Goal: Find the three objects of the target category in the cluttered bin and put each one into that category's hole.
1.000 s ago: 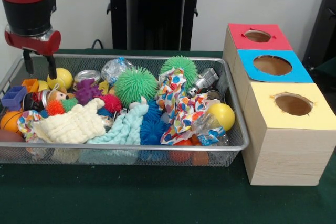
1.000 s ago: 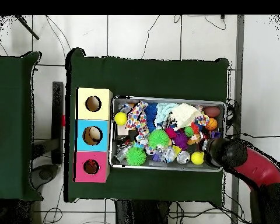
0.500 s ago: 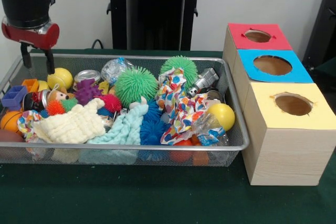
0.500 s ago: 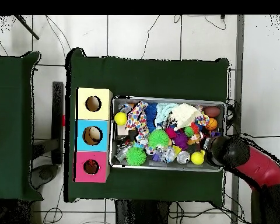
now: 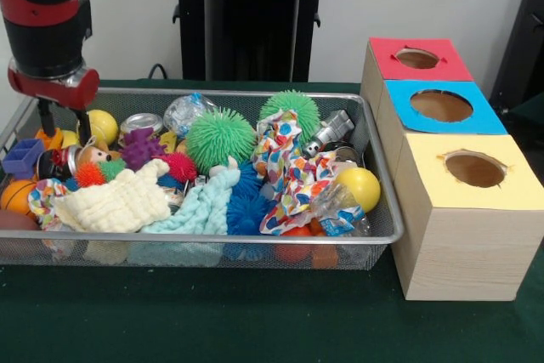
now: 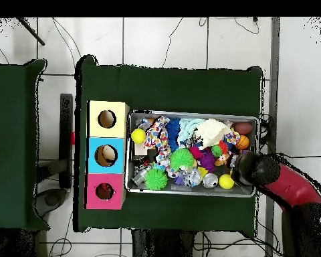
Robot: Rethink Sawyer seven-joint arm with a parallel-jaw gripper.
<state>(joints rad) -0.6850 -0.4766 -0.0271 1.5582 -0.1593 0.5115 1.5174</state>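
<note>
Currently the hand (image 5: 63, 122) hangs at the bin's (image 5: 374, 235) 9 o'clock end in the front view, fingers spread and empty, their tips low among the clutter. One finger stands just beside a yellow ball (image 5: 102, 125); the other sits by small orange pieces, too cluttered to name. A second yellow ball (image 5: 360, 187) lies at the 3 o'clock end, nearest the yellow box (image 5: 467, 218). Blue box (image 5: 442, 108) and red box (image 5: 416, 59) stand beyond it. Judged step: searching, about to pick; which category is sought cannot be told. Next move calls for closing squarely on one item, lifting clear of the mesh wall, then carrying it across to the boxes.
</note>
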